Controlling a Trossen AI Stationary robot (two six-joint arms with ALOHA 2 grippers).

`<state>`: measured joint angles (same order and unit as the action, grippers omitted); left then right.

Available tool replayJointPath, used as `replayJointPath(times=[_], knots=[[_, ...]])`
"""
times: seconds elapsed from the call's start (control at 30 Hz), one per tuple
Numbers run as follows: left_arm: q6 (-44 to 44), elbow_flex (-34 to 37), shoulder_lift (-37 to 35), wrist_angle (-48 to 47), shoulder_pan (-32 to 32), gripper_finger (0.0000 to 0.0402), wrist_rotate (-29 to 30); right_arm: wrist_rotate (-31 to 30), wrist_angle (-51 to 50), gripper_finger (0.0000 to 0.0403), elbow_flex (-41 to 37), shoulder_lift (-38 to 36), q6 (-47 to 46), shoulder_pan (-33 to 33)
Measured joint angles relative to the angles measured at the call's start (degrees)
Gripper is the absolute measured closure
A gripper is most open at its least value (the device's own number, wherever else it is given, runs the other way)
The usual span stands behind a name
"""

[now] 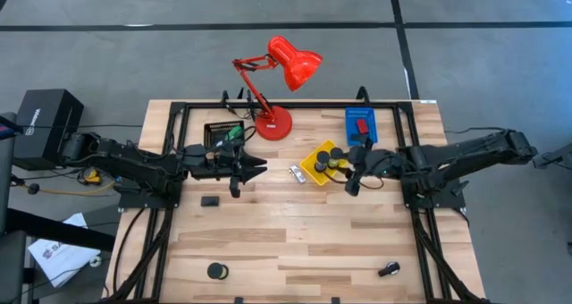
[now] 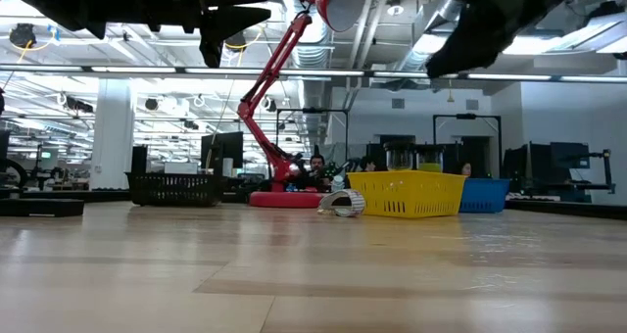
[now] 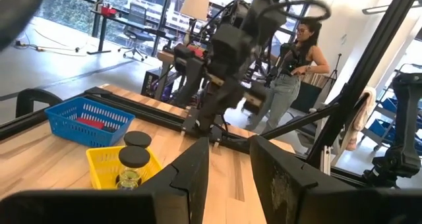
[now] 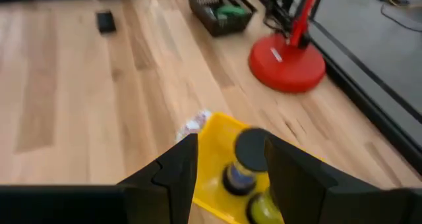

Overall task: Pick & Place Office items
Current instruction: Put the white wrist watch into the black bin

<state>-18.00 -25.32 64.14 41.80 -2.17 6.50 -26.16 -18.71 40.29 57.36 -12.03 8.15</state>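
1. My left gripper (image 1: 259, 169) hovers mid-table with its fingers parted and nothing between them; my right gripper (image 1: 350, 177) hangs by the yellow tray (image 1: 315, 164), likewise parted and holding nothing.
2. The high view shows loose items, among them a tape roll (image 1: 217, 271) and a black block (image 1: 210, 200).
3. Left wrist and low views show a person (image 3: 293, 69).
4. No readable labels.

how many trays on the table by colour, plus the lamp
yellow tray: 1
blue tray: 1
black tray: 1
red desk lamp: 1
total: 4
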Motion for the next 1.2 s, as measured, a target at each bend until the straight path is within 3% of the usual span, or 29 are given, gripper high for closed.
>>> replayJointPath(times=[0.53, 0.7, 0.8, 0.97, 1.1, 1.2], knots=[[2.4, -0.1, 2.1, 0.0, -1.2, 0.0294, -0.3, 1.6, 0.0, 0.0237, 1.6, 5.0, -1.7, 0.6], [9.5, -0.1, 9.2, 4.8, -1.2, 0.0294, -0.3, 3.6, -2.9, 0.0237, 1.9, 2.8, -4.5, 5.1], [9.1, -2.2, 13.9, 6.0, 0.3, 0.0294, 0.5, 6.0, -2.8, 0.0237, -2.7, 1.1, -5.6, 8.3], [10.0, -8.0, 22.7, 5.7, 1.6, 0.0294, -2.0, 15.7, 4.6, 0.0237, -10.8, -1.1, -0.5, 12.4], [14.0, -12.3, 29.3, 5.5, 2.5, 0.0294, -2.2, 16.8, 13.6, 0.0237, -17.3, -2.0, 1.9, 13.5], [18.3, -13.9, 33.4, 5.1, 3.8, 0.0294, -2.0, 17.3, 14.9, 0.0237, -20.1, -2.0, 2.1, 13.3]])
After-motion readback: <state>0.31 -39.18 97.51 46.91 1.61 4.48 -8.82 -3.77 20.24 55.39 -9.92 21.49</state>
